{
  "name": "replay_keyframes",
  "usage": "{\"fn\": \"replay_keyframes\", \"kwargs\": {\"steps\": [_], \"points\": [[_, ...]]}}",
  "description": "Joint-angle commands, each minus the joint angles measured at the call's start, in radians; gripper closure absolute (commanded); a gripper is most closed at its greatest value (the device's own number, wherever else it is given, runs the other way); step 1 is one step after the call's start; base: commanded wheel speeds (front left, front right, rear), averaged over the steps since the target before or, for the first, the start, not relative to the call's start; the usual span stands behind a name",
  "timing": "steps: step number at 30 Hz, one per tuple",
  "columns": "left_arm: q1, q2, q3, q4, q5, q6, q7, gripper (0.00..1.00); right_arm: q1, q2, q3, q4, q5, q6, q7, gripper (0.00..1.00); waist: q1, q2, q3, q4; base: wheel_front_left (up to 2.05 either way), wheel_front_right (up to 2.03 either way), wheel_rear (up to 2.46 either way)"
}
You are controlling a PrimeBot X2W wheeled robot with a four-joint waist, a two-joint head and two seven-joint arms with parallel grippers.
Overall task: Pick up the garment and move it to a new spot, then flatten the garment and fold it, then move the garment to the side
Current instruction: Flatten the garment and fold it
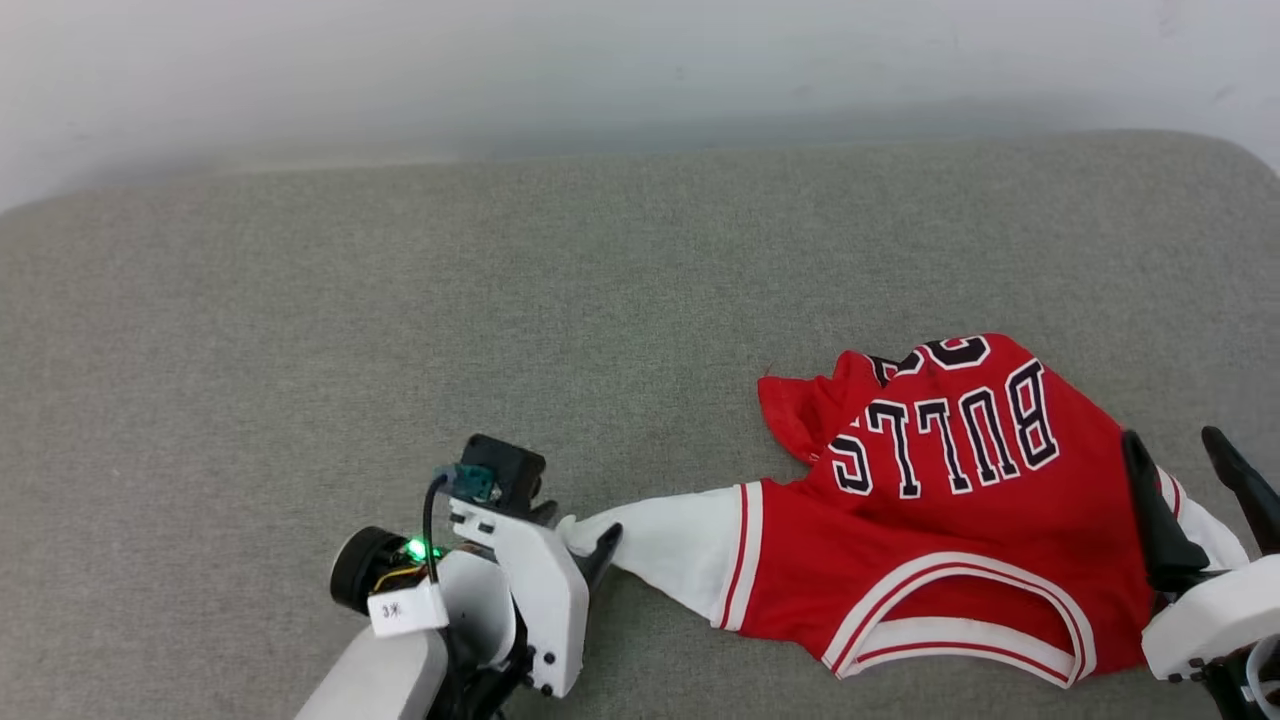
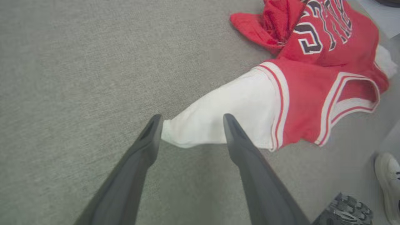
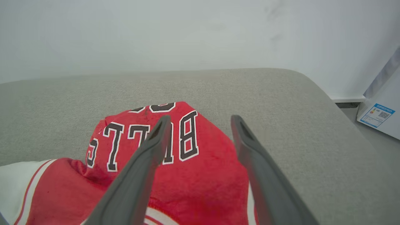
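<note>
The garment [image 1: 950,520], a red jersey with black white-edged "BULLS" lettering, lies rumpled on the grey cushioned surface [image 1: 500,300] at the right, print up. Its white sleeve [image 1: 670,550] stretches out to the left. My left gripper [image 1: 590,540] stands open at the sleeve's end; in the left wrist view its fingers [image 2: 192,120] straddle the tip of the white sleeve [image 2: 225,122]. My right gripper [image 1: 1190,470] is open at the garment's right edge. In the right wrist view it [image 3: 200,120] hovers just over the red cloth [image 3: 193,184] near the lettering.
A pale wall [image 1: 640,70] rises behind the grey surface. The surface's rounded right corner [image 3: 312,84] drops to a floor with a white labelled box [image 3: 378,118]. A person's white shoe [image 2: 387,181] and a dark treaded thing [image 2: 343,209] show below the front edge.
</note>
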Motion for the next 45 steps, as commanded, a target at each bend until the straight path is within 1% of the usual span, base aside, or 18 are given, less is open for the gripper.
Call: {"fn": "replay_keyframes", "kwargs": {"steps": [1,5,11,15,21,22,23,24,25,27,30,33,34,36,40,45], "points": [[-0.011,0.006,-0.001,0.004,0.006,0.012,0.015,0.0,-0.016,0.004,0.004,0.002,-0.001,-0.001,-0.005,0.0,-0.0001,0.0,0.011,-0.008,0.0,0.0,0.0],[-0.047,0.015,-0.012,0.028,0.037,0.036,0.053,0.0,-0.025,0.006,0.017,0.017,0.005,-0.001,-0.013,0.0,-0.0001,0.0,0.035,-0.02,0.0,0.0,0.0],[-0.065,0.026,-0.019,0.098,0.065,0.06,0.052,0.0,-0.034,-0.003,0.029,0.048,0.009,-0.001,-0.027,0.0,-0.0001,0.0,0.057,-0.027,0.0,0.0,0.0],[-0.063,0.02,-0.026,0.143,0.065,0.06,0.046,0.0,-0.041,-0.01,0.036,0.07,0.012,-0.001,-0.038,0.0,-0.0001,0.0,0.066,-0.024,0.0,0.0,0.0],[-0.064,0.003,-0.043,0.216,0.047,0.037,0.04,0.0,-0.056,-0.023,0.053,0.09,0.017,-0.001,-0.041,0.0,-0.0001,0.0,0.08,-0.016,0.0,0.0,0.0],[-0.063,0.0,-0.049,0.228,0.042,0.03,0.046,0.03,-0.058,-0.025,0.055,0.092,0.018,-0.001,-0.04,0.0,-0.0001,0.0,0.082,-0.015,0.0,0.0,0.0],[-0.064,-0.005,-0.054,0.238,0.04,0.022,0.048,0.45,-0.059,-0.027,0.058,0.094,0.019,-0.001,-0.039,0.0,-0.0001,0.0,0.084,-0.014,0.0,0.0,0.0],[-0.065,-0.009,-0.058,0.249,0.033,0.015,0.046,0.96,-0.06,-0.031,0.06,0.096,0.019,-0.001,-0.039,0.0,-0.0001,0.0,0.085,-0.013,0.0,0.0,0.0],[-0.064,-0.014,-0.065,0.26,0.03,0.007,0.05,1.0,-0.063,-0.033,0.061,0.099,0.018,-0.001,-0.039,0.0,-0.0001,0.0,0.086,-0.012,0.0,0.0,0.0],[-0.059,-0.023,-0.067,0.276,0.018,-0.004,0.043,1.0,-0.066,-0.037,0.064,0.103,0.018,-0.001,-0.038,0.0,-0.0001,0.0,0.085,-0.011,0.0,0.0,0.0],[-0.056,-0.018,-0.05,0.287,0.008,-0.001,0.009,1.0,-0.065,-0.044,0.065,0.11,0.02,-0.001,-0.034,0.0,-0.0001,0.0,0.079,-0.008,0.0,0.0,0.0],[-0.049,-0.008,-0.014,0.279,-0.011,0.009,-0.038,1.0,-0.057,-0.055,0.067,0.118,0.022,-0.001,-0.025,0.0,-0.0001,0.0,0.063,-0.003,0.0,0.0,0.0],[-0.049,-0.008,-0.014,0.279,-0.011,0.009,-0.038,1.0,-0.057,-0.055,0.067,0.118,0.022,-0.001,-0.025,0.0,-0.0001,0.0,0.063,-0.003,0.0,0.0,0.0],[-0.042,0.012,0.021,0.26,-0.02,0.022,-0.076,1.0,-0.048,-0.062,0.07,0.123,0.027,-0.001,-0.012,0.0,-0.0001,0.0,0.05,0.001,0.0,0.0,0.0],[-0.013,0.036,0.072,0.209,-0.047,0.034,-0.13,1.0,-0.012,-0.09,0.08,0.136,0.039,-0.001,0.064,0.0,-0.0001,0.0,0.017,0.014,0.0,0.0,0.0],[0.058,0.076,0.125,0.102,-0.08,0.061,-0.146,1.0,0.04,-0.107,0.051,0.138,0.039,-0.001,0.192,0.0,-0.0001,0.0,-0.008,0.02,0.0,0.0,0.0]]}}
